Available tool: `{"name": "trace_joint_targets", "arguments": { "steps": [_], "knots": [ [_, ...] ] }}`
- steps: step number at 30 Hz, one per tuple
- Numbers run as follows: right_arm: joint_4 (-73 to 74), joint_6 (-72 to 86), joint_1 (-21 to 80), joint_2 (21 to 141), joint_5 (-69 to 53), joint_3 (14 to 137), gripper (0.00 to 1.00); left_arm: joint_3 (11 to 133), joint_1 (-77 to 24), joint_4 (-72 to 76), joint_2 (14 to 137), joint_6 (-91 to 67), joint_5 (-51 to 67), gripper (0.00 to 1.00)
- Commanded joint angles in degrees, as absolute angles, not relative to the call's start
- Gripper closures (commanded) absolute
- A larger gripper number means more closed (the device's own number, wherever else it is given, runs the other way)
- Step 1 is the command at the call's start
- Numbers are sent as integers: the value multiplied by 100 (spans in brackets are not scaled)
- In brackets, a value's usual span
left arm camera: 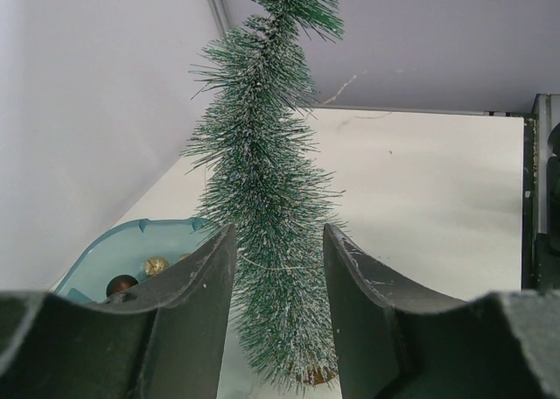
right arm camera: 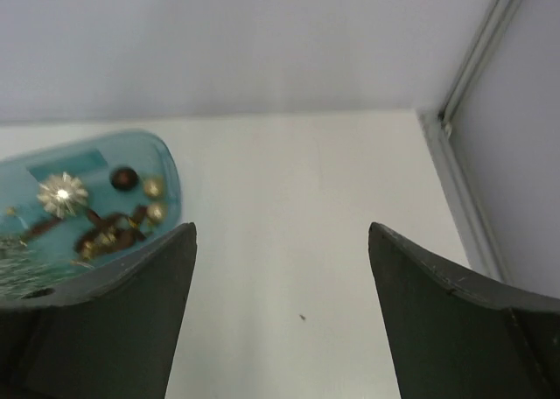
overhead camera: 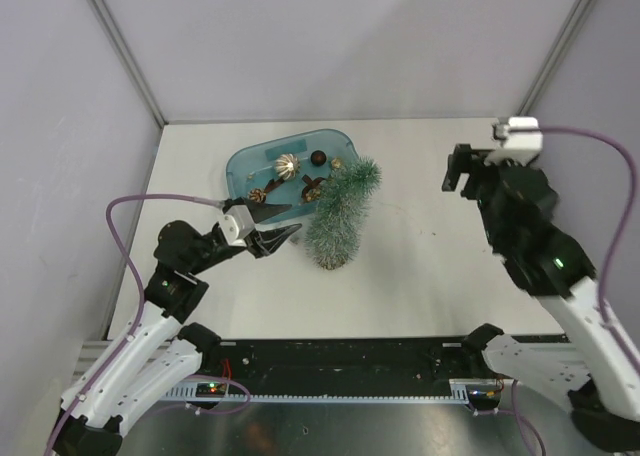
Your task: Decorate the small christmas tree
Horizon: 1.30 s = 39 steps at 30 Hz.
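Top view: the small christmas tree (overhead camera: 340, 216) leans mid-frame beside the blue tub (overhead camera: 240, 166), likely so its ornaments (overhead camera: 287, 164) are within reach.

Left wrist: the left end effector (left arm camera: 278, 233) is half parted and frames the tree, perhaps to steady it; I cannot tell if it grips.

Right wrist: the right end effector (right arm camera: 282, 233) gapes wide and empty above the desk (right arm camera: 289, 171).

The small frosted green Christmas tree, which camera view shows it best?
The top external view: the small frosted green Christmas tree shows at full length, beside the translucent blue plastic tub. The left wrist view shows it close, its lower needles behind the left gripper's fingers. The right wrist view shows no clear part of it.
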<state>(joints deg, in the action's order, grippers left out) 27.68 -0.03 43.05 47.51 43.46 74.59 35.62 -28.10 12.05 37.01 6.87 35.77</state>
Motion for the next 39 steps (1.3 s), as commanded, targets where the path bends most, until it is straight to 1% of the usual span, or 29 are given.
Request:
{"name": "trace_joint_targets", "arguments": {
  "steps": [1, 2, 5, 7, 9, 12, 18, 23, 28, 35, 39],
  "knots": [
    [3366, 1034, 1919, 5483, 454, 7105, 16, 3719, -2739, 1347, 3709, 592, 3580, 51],
    [3191, 1080, 1575, 5497, -212, 7051, 16, 3740, -2732, 1320, 3700, 599, 3574, 51],
    [2927, 1301, 806, 5650, -1325, 6985, 16, 3750, -2713, 1254, 3680, 629, 3579, 51],
    [2799, 1468, 432, 5882, -2408, 6886, 17, 3735, -2713, 1243, 3682, 630, 3611, 51],
    [2510, 1567, 306, 5990, -3131, 6656, 17, 3724, -2715, 1240, 3678, 639, 3632, 51],
    [1905, 1727, 258, 5913, -3718, 6140, 18, 3703, -2716, 1239, 3664, 641, 3636, 51],
    [1036, 2052, 261, 5897, -4201, 5446, 20, 3660, -2718, 1243, 3630, 614, 3656, 51],
    [341, 2356, 205, 5440, -4371, 4898, 20, 3664, -2716, 1240, 3611, 607, 3637, 51],
    [-402, 2925, -132, 5143, -4829, 4473, 20, 3657, -2716, 1239, 3609, 582, 3662, 51],
    [-818, 3291, -253, 4943, -5194, 4287, 21, 3657, -2707, 1216, 3591, 580, 3663, 51],
    [-872, 3210, -250, 4927, -5156, 4206, 23, 3660, -2707, 1216, 3579, 573, 3673, 51]
  ]
}}
